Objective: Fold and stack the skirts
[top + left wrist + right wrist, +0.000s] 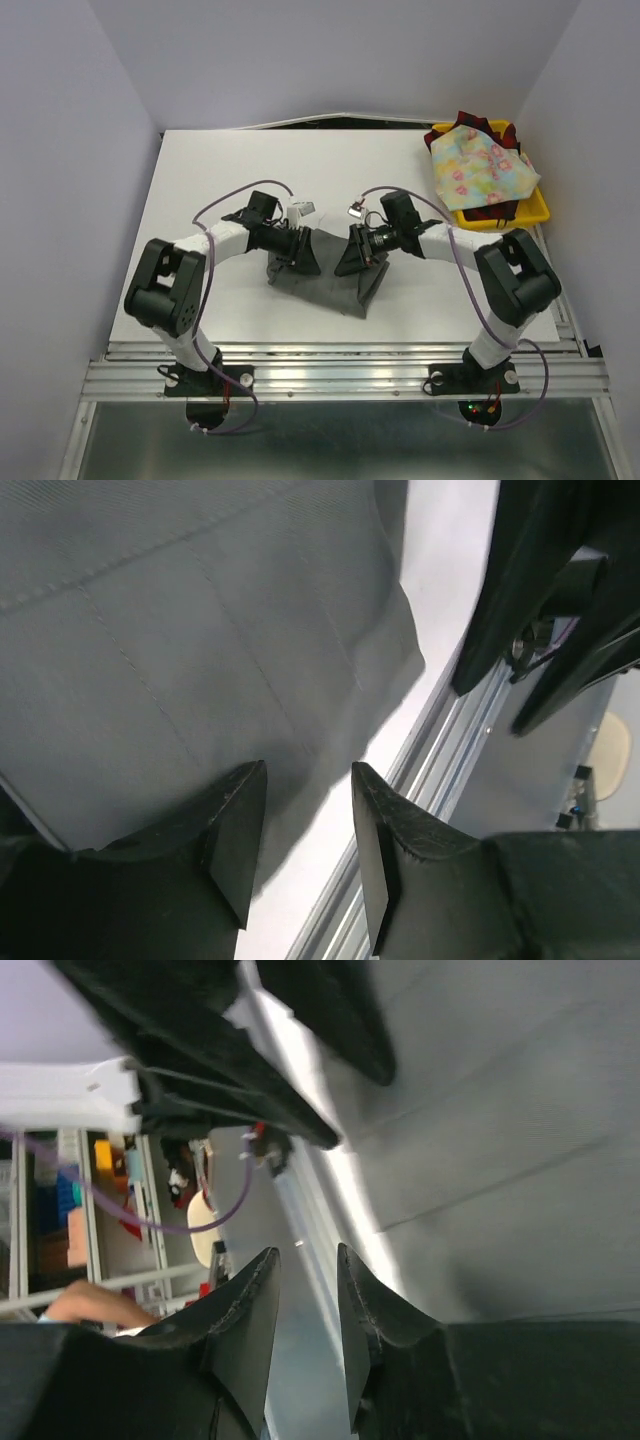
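Observation:
The grey pleated skirt (328,285) lies partly folded at the middle of the table. It also shows in the left wrist view (200,630) and the right wrist view (520,1160). My left gripper (306,256) hovers over its left part, open and empty (308,780), with the skirt's edge and bare table in view between the fingers. My right gripper (352,258) hovers over its right part, open and empty (306,1260). The floral skirt (480,165) lies bunched in the yellow tray (500,218) on top of the red-and-dark plaid skirt (470,125).
The white table (250,170) has a metal rail (340,365) along its near edge. The two grippers face each other closely over the grey skirt. Purple cables (225,205) loop above both arms. White walls enclose the table on three sides.

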Controlling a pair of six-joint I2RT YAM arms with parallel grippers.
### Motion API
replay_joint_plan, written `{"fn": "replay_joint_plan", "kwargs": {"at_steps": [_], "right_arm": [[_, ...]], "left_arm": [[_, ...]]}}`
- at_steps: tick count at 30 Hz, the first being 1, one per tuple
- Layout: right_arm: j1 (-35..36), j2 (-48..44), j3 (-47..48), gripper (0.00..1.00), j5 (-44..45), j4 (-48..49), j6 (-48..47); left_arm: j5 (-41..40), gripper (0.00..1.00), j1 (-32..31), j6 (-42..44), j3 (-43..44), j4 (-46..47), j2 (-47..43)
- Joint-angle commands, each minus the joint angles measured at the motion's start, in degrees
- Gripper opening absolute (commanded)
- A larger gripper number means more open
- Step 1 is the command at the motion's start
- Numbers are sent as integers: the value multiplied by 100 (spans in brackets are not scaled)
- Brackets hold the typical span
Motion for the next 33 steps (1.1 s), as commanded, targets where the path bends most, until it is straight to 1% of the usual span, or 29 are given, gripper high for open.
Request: {"fn": "replay_joint_plan", "kwargs": {"at_steps": [1,2,3,4,6,7,10,11,12,13,14,15,16,17,18,19,20,21,22,23,24,25,26,27,28,29,30,31,33], "right_arm": [[-150,880,397,35,558,-393,-832],[-151,1100,547,35,647,-553,-999],[-229,1554,722,35,787,-746,-1210],[-299,1742,924,32,927,-957,-1517],[-300,2084,1521,31,1375,-1379,-1826],[-352,2156,1524,31,1551,-1381,-1888],[-353,2350,2128,31,1772,-1600,-2056],[-353,2350,2452,32,1746,-1714,-2073],[-353,2324,2612,34,1703,-1776,-2065],[-353,2254,2753,36,1676,-1820,-2047],[-353,2027,2867,38,1650,-1882,-2038],[-353,1877,3051,49,1615,-1891,-2021],[-353,1701,3096,56,1632,-1908,-2029],[-353,1517,3123,61,1675,-1900,-2056],[-353,1115,3106,69,1824,-1900,-2065],[-353,919,3062,73,1964,-1900,-2065],[-353,735,3009,77,2131,-1917,-2073],[-353,394,2948,80,2307,-1943,-2117],[-353,242,2817,82,2604,-2066,-2213],[-353,93,2737,84,2764,-2136,-2240],[-353,-30,2667,85,2914,-2215,-2284],[-353,-267,2527,88,3211,-2408,-2415],[-405,-365,2465,89,3362,-2488,-2460],[-484,-548,2403,94,3720,-2576,-2512],[-546,-637,2350,96,3898,-2707,-2522],[-642,-716,2289,99,4030,-2761,-2530],[-747,-804,2158,100,4153,-2805,-2557],[-1018,-953,2104,100,4233,-2901,-2574],[-1301,-1112,1894,100,4303,-2972,-2592]], "left_arm": [[243,49,289,-453,390,922,878],[85,49,369,-470,522,913,1315],[-100,49,465,-505,758,869,1519],[-267,49,570,-505,856,860,1669],[-644,48,764,-453,1129,790,1934],[-664,48,800,-452,1190,781,1969],[-796,49,905,-400,1384,711,1874],[-848,50,923,-269,1419,624,1656],[-953,52,923,-164,1524,562,1488],[-1180,53,923,-41,1577,492,1312],[-1348,58,914,109,1630,404,1084],[-1802,62,914,397,1709,307,551],[-2041,69,906,513,1736,280,285],[-2331,71,871,636,1779,254,-14],[-3056,73,722,881,1858,175,-556],[-3063,77,599,1014,1894,122,-788],[-3820,79,433,1154,1929,61,-1182],[-4211,80,248,1260,1964,-79,-1359],[-4711,98,-84,1340,1991,-159,-1492],[-4829,99,-253,1349,1991,-255,-1719],[-4917,99,-376,1280,1973,-369,-1800],[-5336,99,-665,905,1930,-449,-1836],[-5305,99,-694,657,1947,-580,-1827],[-5191,99,-694,411,1816,-660,-1862],[-5216,99,-685,-139,1676,-608,-1914],[-5191,99,-703,-319,1509,-538,-1967],[-5190,99,-755,-477,1394,-564,-1933],[-5199,99,-799,-757,1245,-616,-1872],[-5147,99,-878,-900,1052,-652,-1713]]}}
